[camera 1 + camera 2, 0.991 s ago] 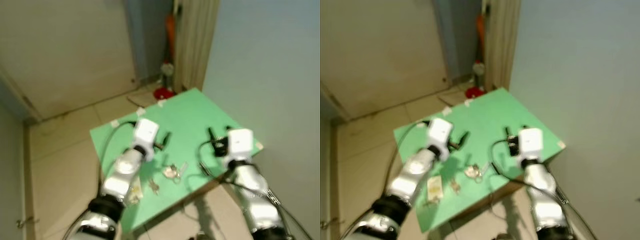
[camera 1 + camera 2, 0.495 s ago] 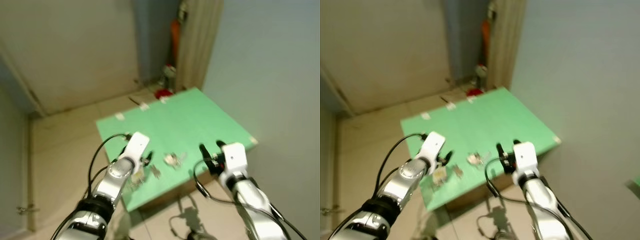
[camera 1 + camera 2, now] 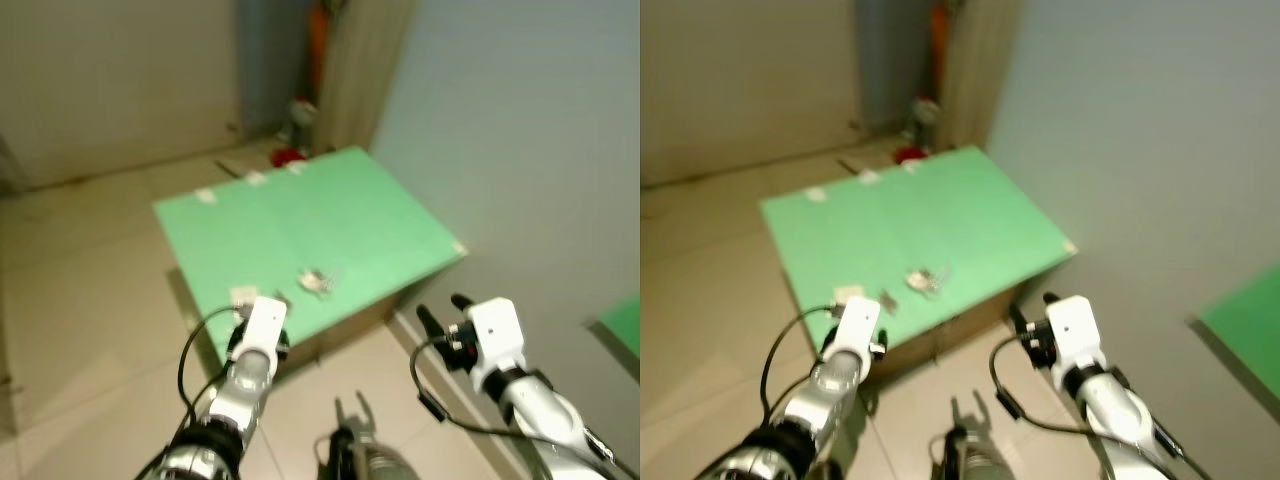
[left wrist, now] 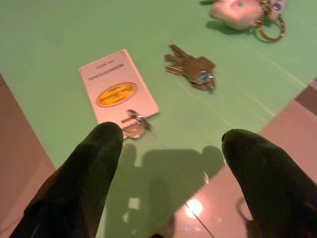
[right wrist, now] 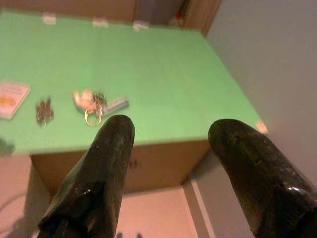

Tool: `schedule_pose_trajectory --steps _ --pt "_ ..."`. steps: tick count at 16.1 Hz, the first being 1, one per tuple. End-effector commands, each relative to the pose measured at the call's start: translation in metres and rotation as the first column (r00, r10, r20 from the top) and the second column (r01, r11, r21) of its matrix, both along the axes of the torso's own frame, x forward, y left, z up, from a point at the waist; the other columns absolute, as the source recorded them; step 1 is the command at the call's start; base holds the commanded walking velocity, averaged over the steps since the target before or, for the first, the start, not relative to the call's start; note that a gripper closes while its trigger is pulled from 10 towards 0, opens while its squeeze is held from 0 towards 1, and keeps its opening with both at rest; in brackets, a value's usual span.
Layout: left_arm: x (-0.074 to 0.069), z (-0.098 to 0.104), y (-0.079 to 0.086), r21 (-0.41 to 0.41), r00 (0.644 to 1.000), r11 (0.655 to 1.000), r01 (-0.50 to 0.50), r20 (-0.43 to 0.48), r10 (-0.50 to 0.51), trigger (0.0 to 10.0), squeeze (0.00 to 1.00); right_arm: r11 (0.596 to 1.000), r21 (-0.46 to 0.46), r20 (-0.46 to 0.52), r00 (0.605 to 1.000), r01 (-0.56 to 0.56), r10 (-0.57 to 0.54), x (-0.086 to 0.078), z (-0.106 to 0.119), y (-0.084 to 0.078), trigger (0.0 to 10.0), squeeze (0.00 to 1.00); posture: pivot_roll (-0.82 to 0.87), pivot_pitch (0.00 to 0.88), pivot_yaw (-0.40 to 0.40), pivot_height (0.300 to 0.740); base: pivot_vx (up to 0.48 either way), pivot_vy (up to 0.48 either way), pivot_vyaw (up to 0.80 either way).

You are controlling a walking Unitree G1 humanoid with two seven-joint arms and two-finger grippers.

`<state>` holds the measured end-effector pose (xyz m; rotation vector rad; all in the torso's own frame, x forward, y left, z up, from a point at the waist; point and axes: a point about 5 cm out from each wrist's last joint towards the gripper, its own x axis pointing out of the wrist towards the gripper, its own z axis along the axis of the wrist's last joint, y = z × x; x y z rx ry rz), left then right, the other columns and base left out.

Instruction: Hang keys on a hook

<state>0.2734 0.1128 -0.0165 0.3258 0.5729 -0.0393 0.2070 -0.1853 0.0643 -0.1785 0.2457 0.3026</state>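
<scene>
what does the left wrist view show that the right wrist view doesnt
The left wrist view alone lets you read detail: the white card has an orange oval label and a small metal clip at its corner, and the bare keys show separate blades.

The right wrist view alone takes in most of the green table top, its brown cardboard side, taped far corners and the grey wall beside it.

Both show the card, the bare keys and the keyring bunch with a pale charm lying apart on the green surface, seen beyond open black fingers.

Low green-topped table (image 3: 300,215) on beige tiled floor (image 3: 90,300) — pale blue-grey wall (image 3: 520,120) beside it, red object (image 3: 290,157) in far corner.
</scene>
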Motion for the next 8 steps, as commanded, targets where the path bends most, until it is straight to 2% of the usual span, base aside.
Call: schedule_pose_trajectory --steps 1,4,8 --pt "-0.007 -0.005 0.002 0.046 1.0 0.999 -0.02 0.006 0.02 10.0 0.0 1.0 -0.013 0.014 1.0 0.002 -0.001 0.005 0.009 -0.006 10.0 0.0 -0.27 0.164 -0.157 0.74 0.0 0.0 0.0" --pt "-0.002 -0.001 0.013 0.092 0.995 0.992 -0.087 0.054 0.083 10.0 0.0 1.0 -0.021 -0.012 1.0 0.011 -0.012 -0.001 0.008 -0.011 10.0 0.0 -0.28 0.164 -0.16 0.74 0.0 0.0 0.0" --pt "0.008 0.01 0.02 0.084 0.98 0.983 -0.162 0.13 0.15 10.0 0.0 1.0 -0.004 -0.046 0.999 0.013 -0.013 -0.005 0.004 -0.006 10.0 0.0 -0.26 0.16 -0.151 0.74 0.0 0.0 0.0"
